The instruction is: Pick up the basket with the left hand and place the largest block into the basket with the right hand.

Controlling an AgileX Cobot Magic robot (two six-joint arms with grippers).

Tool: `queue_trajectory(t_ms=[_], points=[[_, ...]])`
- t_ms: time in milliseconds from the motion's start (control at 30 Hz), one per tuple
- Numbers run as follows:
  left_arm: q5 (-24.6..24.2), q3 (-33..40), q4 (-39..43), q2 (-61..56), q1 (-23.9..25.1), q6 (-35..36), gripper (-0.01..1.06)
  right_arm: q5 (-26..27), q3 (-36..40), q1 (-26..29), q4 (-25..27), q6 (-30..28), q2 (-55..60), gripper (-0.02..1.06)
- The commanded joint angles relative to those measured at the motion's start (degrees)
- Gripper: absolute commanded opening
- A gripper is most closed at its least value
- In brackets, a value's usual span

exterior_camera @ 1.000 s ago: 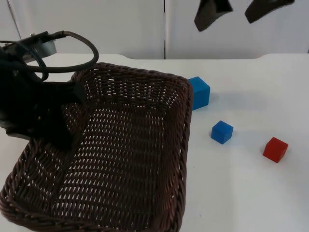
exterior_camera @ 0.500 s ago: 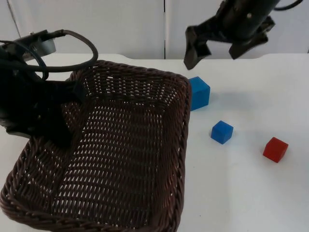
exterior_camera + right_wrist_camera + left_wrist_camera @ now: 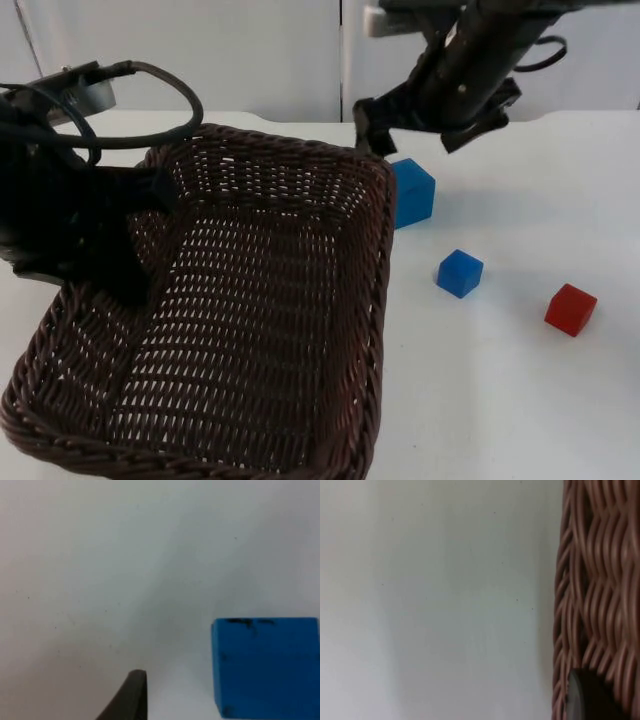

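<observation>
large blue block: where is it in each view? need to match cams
Top view: large blue block on the white table, beside the basket, below the right gripper.
Left wrist view: not in it.
Right wrist view: large blue block, on the table.
Shared landmark: the table.

The black left arm's claw (image 3: 150, 190) is clamped at the upper left of the top view. The black right arm's claw (image 3: 415, 130), fingers spread, hangs low at upper centre.

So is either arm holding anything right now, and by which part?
The left tool holds the brown wicker basket by its left rim. The right tool, open above the large blue block, holds nothing.
</observation>
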State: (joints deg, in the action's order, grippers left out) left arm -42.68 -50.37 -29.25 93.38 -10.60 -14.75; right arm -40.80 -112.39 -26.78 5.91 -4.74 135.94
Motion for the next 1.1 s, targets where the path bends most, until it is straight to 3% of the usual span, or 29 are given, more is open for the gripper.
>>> queue_trajectory(t_ms=[0,367,1067], points=[[-0.08,0.06,-0.80,-0.83,0.01,-0.01,0.00,0.74,-1.60,-0.61,-0.55,0.00,1.74,1.05],[0.05,0.06,-0.71,-0.83,0.01,-0.01,0.00,8.97,-2.79,-0.50,-4.60,1.25,5.33,1.03],[0.17,0.06,0.05,-0.83,0.01,-0.01,0.00,11.31,-2.79,-0.25,-4.49,1.95,8.62,1.02]])
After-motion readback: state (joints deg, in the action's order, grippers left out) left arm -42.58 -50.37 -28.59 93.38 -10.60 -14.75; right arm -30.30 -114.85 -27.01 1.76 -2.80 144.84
